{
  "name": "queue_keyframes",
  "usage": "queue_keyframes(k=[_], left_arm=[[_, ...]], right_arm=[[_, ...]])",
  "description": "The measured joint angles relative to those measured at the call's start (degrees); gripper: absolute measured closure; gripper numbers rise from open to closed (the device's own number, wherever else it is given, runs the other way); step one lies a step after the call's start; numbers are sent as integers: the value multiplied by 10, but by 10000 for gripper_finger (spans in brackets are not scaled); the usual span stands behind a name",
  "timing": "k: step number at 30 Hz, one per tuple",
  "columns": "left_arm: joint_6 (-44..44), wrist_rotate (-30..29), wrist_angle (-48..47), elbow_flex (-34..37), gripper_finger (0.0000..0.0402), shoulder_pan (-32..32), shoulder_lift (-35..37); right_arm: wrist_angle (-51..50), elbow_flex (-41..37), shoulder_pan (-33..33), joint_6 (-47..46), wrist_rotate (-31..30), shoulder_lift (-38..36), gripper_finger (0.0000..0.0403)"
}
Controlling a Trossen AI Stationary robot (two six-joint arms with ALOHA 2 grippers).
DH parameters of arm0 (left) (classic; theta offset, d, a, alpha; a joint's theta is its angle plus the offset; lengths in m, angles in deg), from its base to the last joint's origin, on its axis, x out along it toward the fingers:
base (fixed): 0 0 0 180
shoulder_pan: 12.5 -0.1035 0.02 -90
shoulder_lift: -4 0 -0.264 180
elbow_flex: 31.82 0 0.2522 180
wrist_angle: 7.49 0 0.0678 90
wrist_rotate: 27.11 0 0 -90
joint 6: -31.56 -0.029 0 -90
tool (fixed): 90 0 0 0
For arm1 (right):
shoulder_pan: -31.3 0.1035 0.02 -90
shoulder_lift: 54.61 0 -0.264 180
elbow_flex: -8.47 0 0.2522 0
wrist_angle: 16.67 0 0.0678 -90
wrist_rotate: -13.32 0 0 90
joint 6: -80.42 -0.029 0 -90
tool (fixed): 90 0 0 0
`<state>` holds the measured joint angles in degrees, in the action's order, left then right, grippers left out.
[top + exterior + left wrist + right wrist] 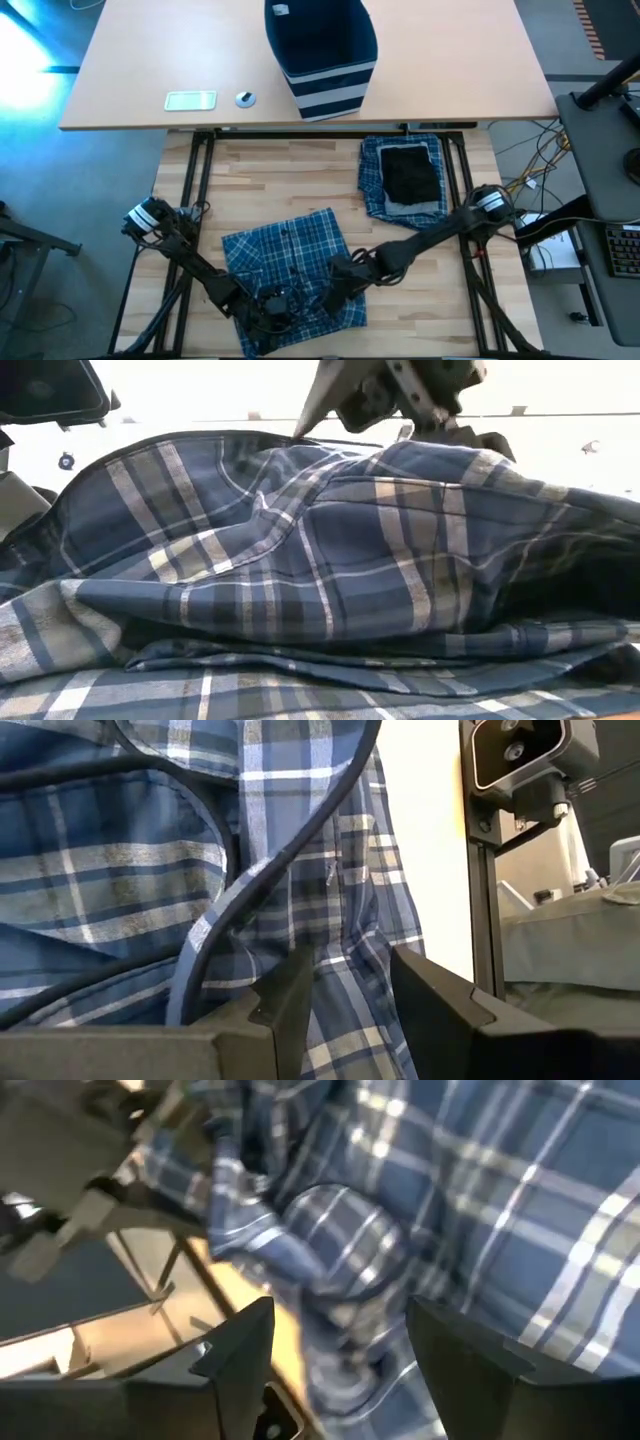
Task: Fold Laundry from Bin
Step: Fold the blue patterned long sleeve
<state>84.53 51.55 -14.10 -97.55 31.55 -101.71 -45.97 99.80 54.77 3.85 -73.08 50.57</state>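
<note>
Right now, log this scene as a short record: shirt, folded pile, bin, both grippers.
shirt: plaid shirt spread on the wooden table, near its front edge, partly folded
pile: plaid garment with a black piece on top, at the table's right rear
bin: navy bin upright on the pale desk behind the table; inside looks empty
left gripper: left gripper at the shirt's front edge, fingers apart with cloth between them
right gripper: right gripper at the shirt's right side, fingers apart above the cloth
</note>
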Motion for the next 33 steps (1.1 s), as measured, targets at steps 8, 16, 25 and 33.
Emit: queue_keyframes(k=[8,16,25,33], left_arm=[[0,0,0,0,278,0,0],[-3,0,-2,0,278,0,0],[-2,-1,-3,0,278,-1,1],[-1,2,-5,0,278,0,1]], right_arm=[[6,-6,-14,28,9,18,245],[-1,12,-35,236,80,15,387],[-197,98,-37,664,147,15,393],[-232,153,-37,883,62,15,388]])
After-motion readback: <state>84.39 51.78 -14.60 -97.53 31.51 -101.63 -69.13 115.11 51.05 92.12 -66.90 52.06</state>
